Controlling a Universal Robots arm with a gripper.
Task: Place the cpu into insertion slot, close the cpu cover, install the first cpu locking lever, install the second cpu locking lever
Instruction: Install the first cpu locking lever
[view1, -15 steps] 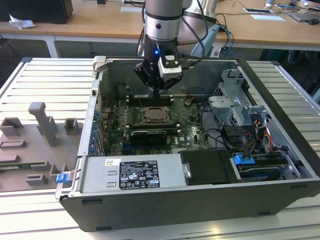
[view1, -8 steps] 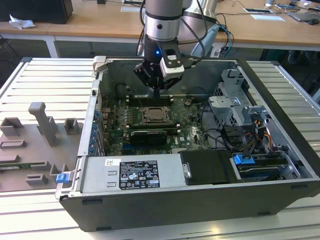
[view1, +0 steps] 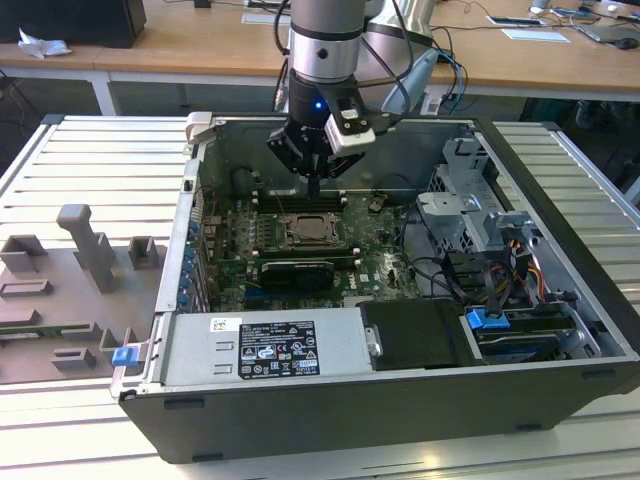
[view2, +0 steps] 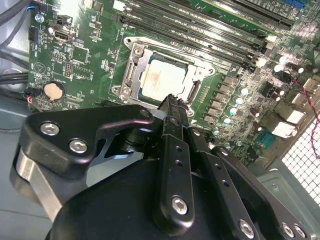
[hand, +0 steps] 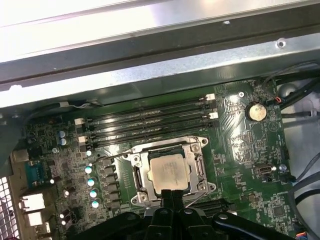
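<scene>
My gripper (view1: 313, 188) hangs right over the insertion slot (view2: 120, 89). Its two fingers are squeezed tight together, and I see nothing held between them. In both wrist views the tip sits at the edge of the slot, close to the metal frame. I cannot tell if it touches.

The cpu (hand: 169, 172) already lies flat inside the slot, with its pale top showing. The cpu cover (hand: 196, 170) looks folded down around it, so the chip shows through the big window. I cannot tell if the thin locking levers beside the slot are hooked in.

I think the job in hand is at the slot's edge, with the cover or a lever. To do it well, I should go slow and push only on the metal frame. The fingers must stay off the chip's top and off the small parts on the green board (view1: 380, 265).

The open computer case (view1: 300, 420) rests on the counter (view1: 60, 440). It holds the green board, with the slot near the board's middle. Long black memory slots (hand: 150, 122) run just beside the slot.
</scene>
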